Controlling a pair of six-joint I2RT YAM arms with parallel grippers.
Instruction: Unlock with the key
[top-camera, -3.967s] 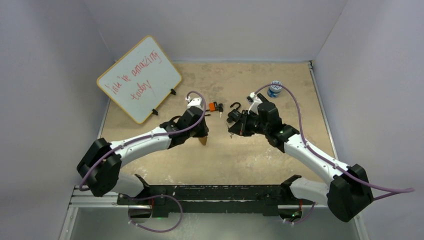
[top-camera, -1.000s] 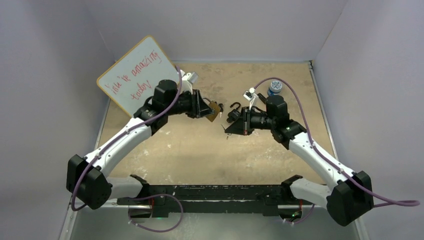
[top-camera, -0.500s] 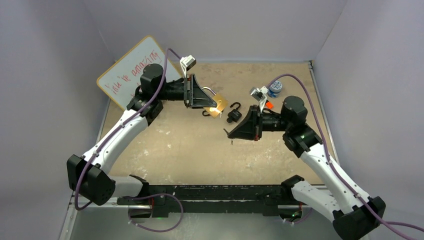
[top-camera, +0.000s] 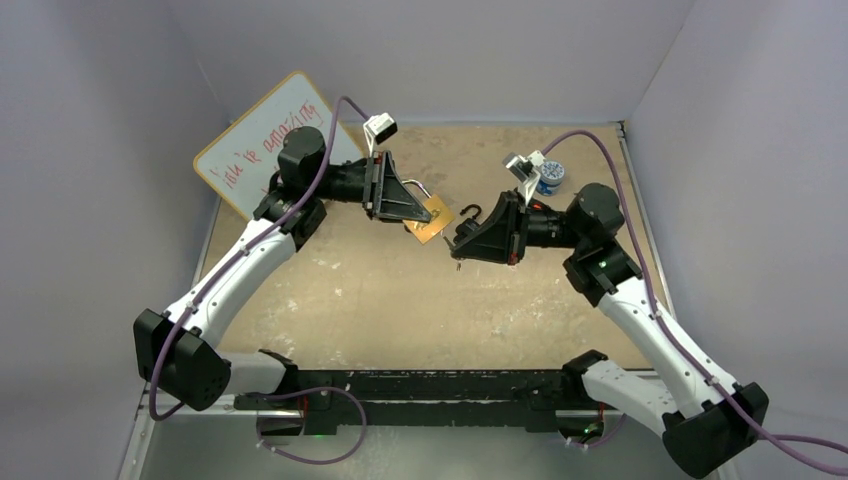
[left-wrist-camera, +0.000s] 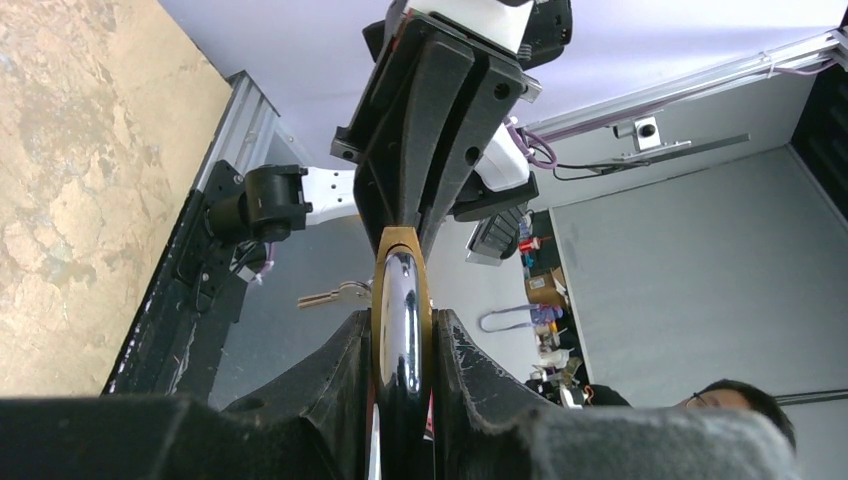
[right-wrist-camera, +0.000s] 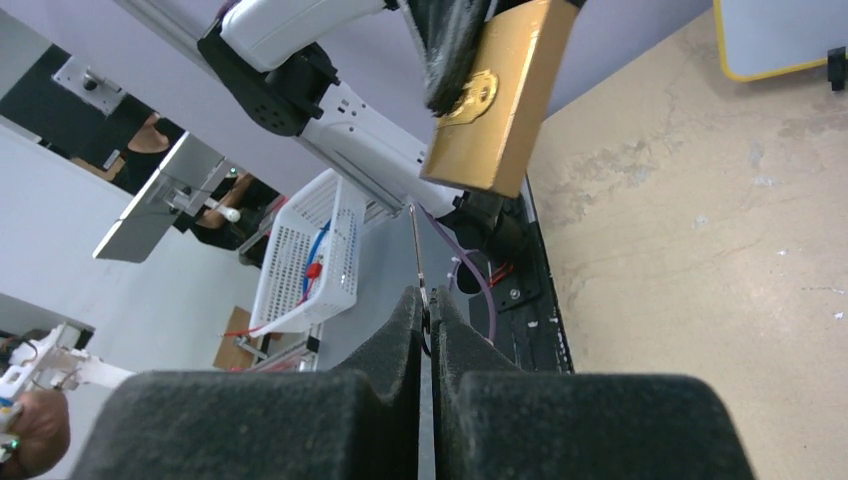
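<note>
Right wrist: white basket (right-wrist-camera: 345, 240) holds blue and red bits. Right of the whiteboard (top-camera: 245, 170), over the tan table (top-camera: 400, 310), left gripper (top-camera: 420, 212) pinches the brass padlock (top-camera: 435, 220); right gripper (right-wrist-camera: 425, 300) pinches the key (right-wrist-camera: 415, 250).

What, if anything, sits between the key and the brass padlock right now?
Nothing visible. In the right wrist view the key points through open air toward the padlock held by the left end effector.
</note>
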